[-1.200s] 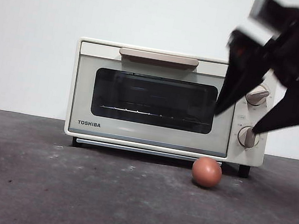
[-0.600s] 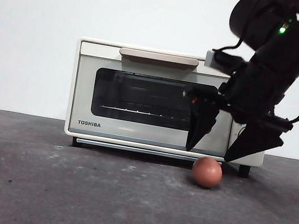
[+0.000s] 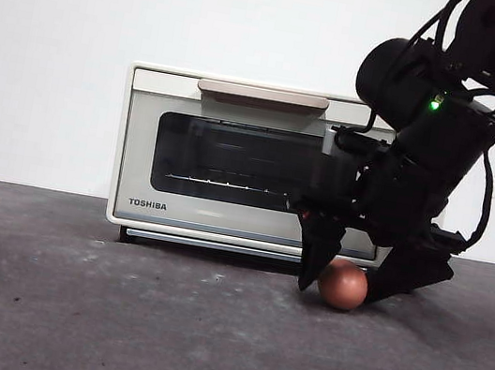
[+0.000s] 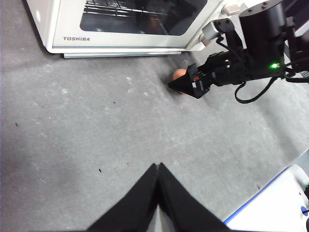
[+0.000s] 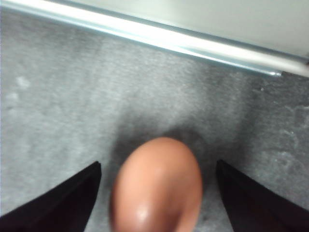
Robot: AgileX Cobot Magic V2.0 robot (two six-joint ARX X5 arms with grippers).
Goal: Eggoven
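Right wrist view: right pincer [image 5: 157, 193] jaws apart, egg [image 5: 158, 186] centred between them.
Grasp: close gently, evenly; smooth shell may slip.
Left pincer [image 4: 158, 176]: together, waiting.
Oven [image 3: 141, 139]: door shut.

Grey table [image 3: 112, 314], oven [image 3: 251, 162], egg [image 3: 343, 286]

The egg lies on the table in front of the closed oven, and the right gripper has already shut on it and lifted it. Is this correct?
Not quite. The egg lies on the table before the closed oven, but the right gripper is open, one jaw on each side, not gripping or lifting. The right wrist view shows gaps beside the egg.
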